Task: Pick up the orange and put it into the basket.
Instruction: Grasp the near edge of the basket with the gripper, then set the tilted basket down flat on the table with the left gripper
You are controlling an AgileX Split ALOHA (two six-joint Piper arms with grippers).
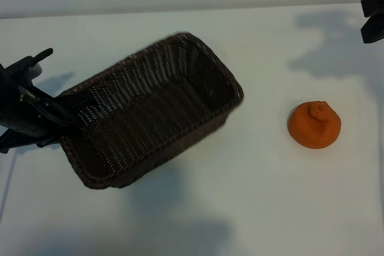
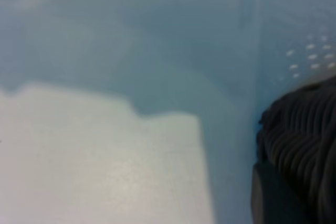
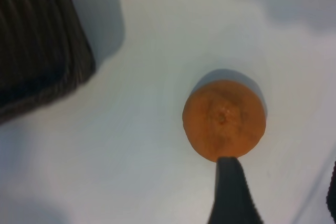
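Wicker basket [image 1: 150,109] well apart from orange [image 1: 314,125]

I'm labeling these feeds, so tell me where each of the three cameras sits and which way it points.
Exterior: above the table, looking steeply down at the basket and orange; left gripper at the basket's end, right gripper at the top right corner.
Left wrist: on the left arm, facing down at table and basket rim; one dark fingertip shows.
Right wrist: on the right arm, looking down on the orange; one fingertip shows.
Shared: all see the basket; exterior and right wrist see the orange.

no readable text, labels or signs
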